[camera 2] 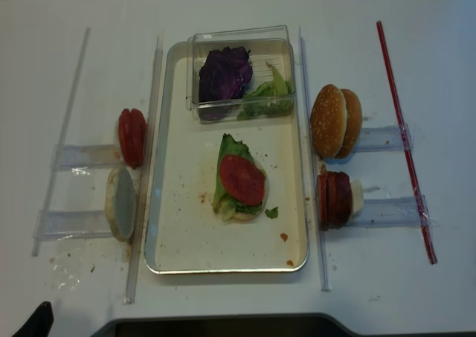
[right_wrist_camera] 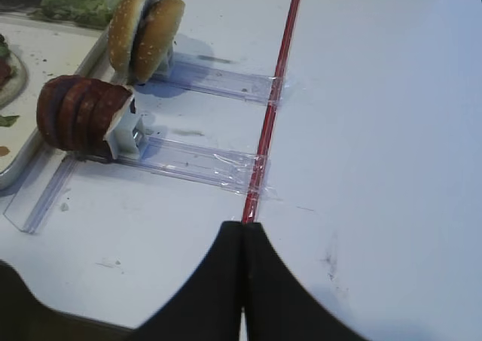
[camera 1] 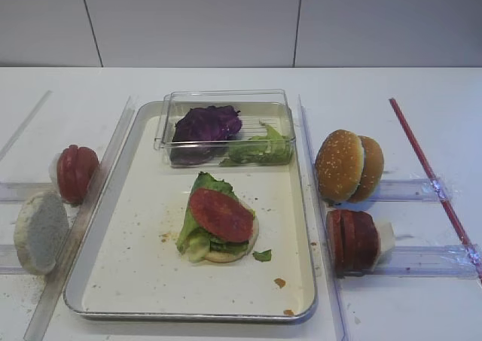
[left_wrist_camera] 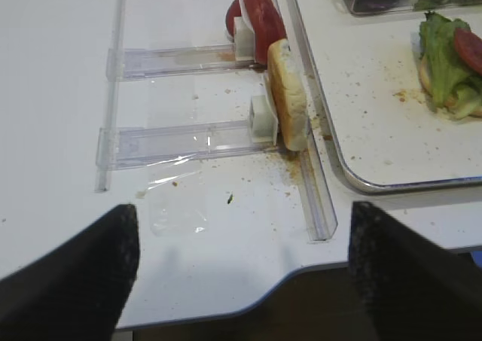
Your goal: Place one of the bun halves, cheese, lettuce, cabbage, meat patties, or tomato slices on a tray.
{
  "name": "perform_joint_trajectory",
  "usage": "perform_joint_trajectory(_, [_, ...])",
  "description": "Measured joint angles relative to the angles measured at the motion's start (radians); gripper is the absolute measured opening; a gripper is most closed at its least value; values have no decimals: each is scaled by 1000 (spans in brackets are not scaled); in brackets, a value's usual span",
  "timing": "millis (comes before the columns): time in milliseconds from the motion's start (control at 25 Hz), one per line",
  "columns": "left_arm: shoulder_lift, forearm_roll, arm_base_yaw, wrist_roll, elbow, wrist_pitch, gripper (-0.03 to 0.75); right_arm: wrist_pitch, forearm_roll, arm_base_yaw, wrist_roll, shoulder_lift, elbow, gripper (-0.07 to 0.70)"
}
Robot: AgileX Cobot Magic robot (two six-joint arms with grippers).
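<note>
Nearest the robot, the left end effector (left_wrist_camera: 239, 243) hangs with its jaws spread wide and nothing between them, low at about 7 o'clock off the tray (camera 1: 188, 312); the right end effector (right_wrist_camera: 242, 239) has its jaws pressed together on nothing, over the tabletop (camera 1: 392, 311) at 5 o'clock. On the tray floor, a pale bun half carries lettuce (camera 1: 197, 217) topped by one tomato slice (camera 1: 220, 214). At 9 o'clock a pale bun half (camera 1: 41, 232) and more tomato slices (camera 1: 76, 172) stand on edge in clear holders. At 3 o'clock stand the meat patties (camera 1: 352, 240) and, beyond them, the sesame bun halves (camera 1: 348, 165). Farthest, at 12 o'clock, a clear box (camera 1: 224, 127) holds the cabbage (camera 1: 205, 126). The patties look firm and moderately heavy; pinching the outermost disc across its faces near the top edge seems safest. Buns likely crush easily, and the tomato slices look thin, slippery and floppy.
</note>
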Motion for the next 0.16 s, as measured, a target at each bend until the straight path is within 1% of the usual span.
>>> perform_joint_trajectory(160, [0,0,0,0,0,0,538,0,0,0,0,0,0,17])
